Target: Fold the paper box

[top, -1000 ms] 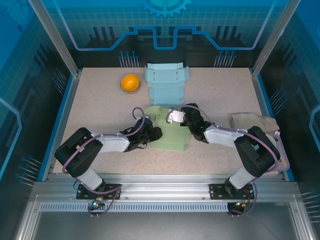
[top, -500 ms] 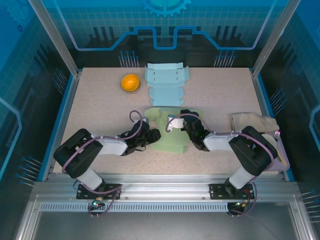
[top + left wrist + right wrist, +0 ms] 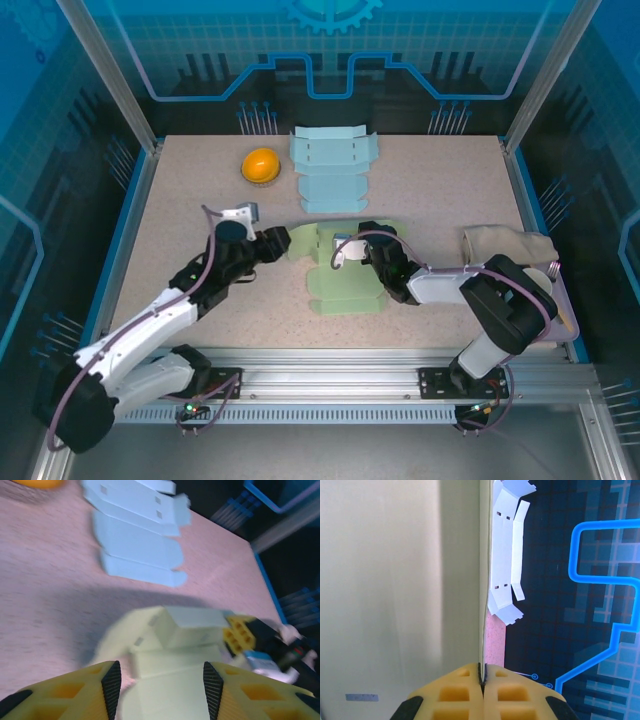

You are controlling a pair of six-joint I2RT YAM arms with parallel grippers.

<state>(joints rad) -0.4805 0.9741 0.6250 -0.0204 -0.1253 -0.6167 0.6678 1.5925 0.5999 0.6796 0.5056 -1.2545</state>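
Item: green paper box point(image 3: 345, 285), part-folded, centre of table, long axis roughly near to far.
Right gripper point(image 3: 347, 250): I have it pinched flat on a thin upright flap at the box's far end.
Left gripper point(image 3: 278, 240): jaws about half open, empty, just left of the box's far-left corner.
Judgement: my left arm is free, and the box lies straight ahead between its fingers point(image 3: 111, 685).

Bare tabletop point(image 3: 450, 190) lay open at the back right; the green paper box point(image 3: 345, 290) blocked the middle, a flat blue carton point(image 3: 330, 170) the back, a folded cloth point(image 3: 505, 243) the right edge.
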